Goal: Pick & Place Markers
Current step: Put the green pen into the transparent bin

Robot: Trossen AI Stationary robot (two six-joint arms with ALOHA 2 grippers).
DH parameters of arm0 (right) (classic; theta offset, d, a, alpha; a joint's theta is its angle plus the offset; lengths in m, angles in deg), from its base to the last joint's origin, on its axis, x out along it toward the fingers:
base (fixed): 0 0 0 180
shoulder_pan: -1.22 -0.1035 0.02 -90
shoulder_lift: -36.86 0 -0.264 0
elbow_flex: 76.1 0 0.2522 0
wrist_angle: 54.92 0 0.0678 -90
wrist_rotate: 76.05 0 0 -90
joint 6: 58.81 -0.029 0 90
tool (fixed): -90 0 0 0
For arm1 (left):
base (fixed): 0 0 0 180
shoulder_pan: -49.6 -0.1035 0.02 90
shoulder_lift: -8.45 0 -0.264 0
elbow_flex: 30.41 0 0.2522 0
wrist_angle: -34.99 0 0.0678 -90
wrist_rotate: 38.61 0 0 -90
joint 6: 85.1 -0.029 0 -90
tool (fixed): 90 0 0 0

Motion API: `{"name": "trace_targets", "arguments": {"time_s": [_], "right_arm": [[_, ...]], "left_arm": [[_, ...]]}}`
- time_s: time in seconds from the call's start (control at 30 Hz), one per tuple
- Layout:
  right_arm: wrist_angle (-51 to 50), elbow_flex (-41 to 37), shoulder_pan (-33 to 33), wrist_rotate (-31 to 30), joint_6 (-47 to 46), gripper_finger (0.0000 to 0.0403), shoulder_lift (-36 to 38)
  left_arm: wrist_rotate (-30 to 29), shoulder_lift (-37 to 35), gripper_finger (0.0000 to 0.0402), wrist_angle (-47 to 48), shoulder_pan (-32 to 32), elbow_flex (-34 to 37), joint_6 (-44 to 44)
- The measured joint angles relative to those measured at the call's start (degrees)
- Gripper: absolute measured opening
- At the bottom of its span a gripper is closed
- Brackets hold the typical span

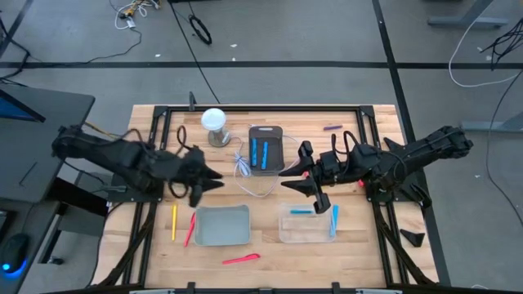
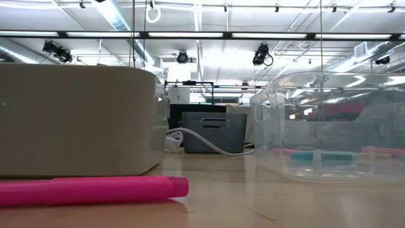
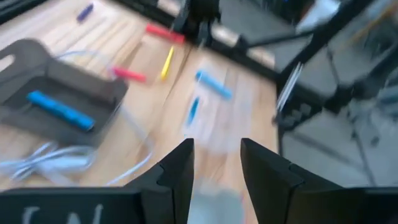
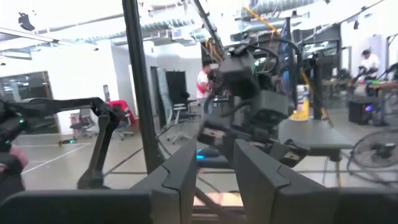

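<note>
Markers lie scattered on the wooden table: a yellow one (image 1: 174,220) and a red one (image 1: 189,229) left of the grey-green bin (image 1: 222,226), a pink one (image 1: 241,260) near the front edge, and a purple one (image 1: 331,127) at the back. Two blue markers (image 1: 258,153) lie in the dark bin (image 1: 265,131). More blue ones (image 1: 301,211) lie in the clear bin (image 1: 306,235). My left gripper (image 1: 214,176) (image 3: 216,163) hovers open left of the dark bin. My right gripper (image 1: 288,177) (image 4: 214,168) hovers open on the bin's right side, pointing level toward the left arm.
A white coiled cable (image 1: 245,167) trails from the dark bin's front. A white round lamp (image 1: 214,121) stands at the back. A pink marker (image 3: 127,73) and a yellow one (image 3: 166,62) lie below the left arm. A black frame rails the table edges.
</note>
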Motion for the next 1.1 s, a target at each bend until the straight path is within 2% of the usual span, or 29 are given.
{"name": "trace_targets", "arguments": {"time_s": [0.2, 0.43, 0.57, 0.73, 0.87, 1.1], "right_arm": [[0.0, 0.0, 0.0, -0.1, 2.2, 0.0111, 0.0], [-0.2, 0.0, 0.0, -1.9, 1.3, 0.0111, 0.0], [-1.0, 0.0, 0.0, -4.1, 0.9, 0.0111, 0.0], [-1.9, 0.0, 0.0, -6.0, 0.9, 0.0111, 0.0], [-2.3, 0.0, 0.0, -6.0, 0.9, 0.0111, 0.0], [-3.1, 0.0, 0.0, -6.0, 0.9, 0.0111, 0.0]], "left_arm": [[7.9, -5.8, 0.0131, 12.4, -7.0, 0.0, -4.3], [18.7, -6.0, 0.0131, 29.6, -15.3, 0.0, -8.0], [19.3, -4.1, 0.0131, 37.6, -18.6, 0.0, -12.2], [21.5, -1.4, 0.0131, 42.0, -21.0, 0.0, -18.7], [22.5, 1.6, 0.0131, 44.8, -21.5, 0.0, -28.8], [15.9, 8.6, 0.0131, 50.6, -21.5, 0.0, -45.9]]}}
